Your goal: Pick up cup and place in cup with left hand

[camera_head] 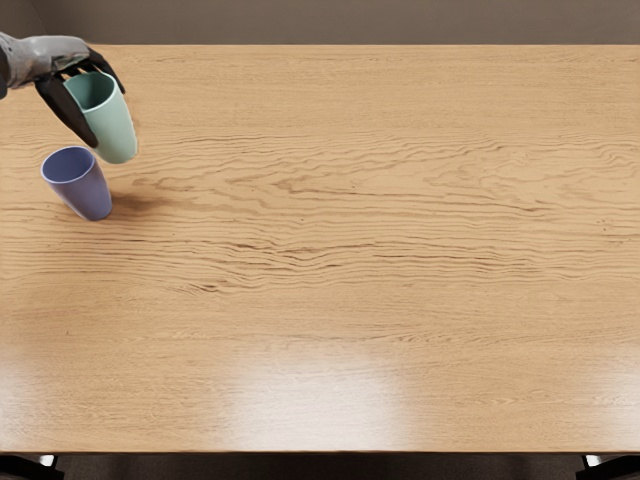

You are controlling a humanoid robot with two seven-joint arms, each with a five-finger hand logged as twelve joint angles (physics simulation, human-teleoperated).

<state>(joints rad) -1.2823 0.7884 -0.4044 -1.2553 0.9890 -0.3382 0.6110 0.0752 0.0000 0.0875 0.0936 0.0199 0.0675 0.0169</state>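
Note:
My left hand [82, 100] reaches in from the upper left, its dark fingers closed around the upper part of a mint-green cup [115, 130]. The green cup has its opening up and leans a little. A blue-purple cup [85, 187] stands open side up on the wooden table [350, 260], just below and left of the green one in the picture. The green cup's lower end shows to the right of the blue cup's rim, not inside it. Whether the two cups touch is hard to tell.
The table's far edge [350, 46] runs along the top of the picture and its near edge [320, 451] along the bottom. Black table supports [28, 467] show at the two bottom corners.

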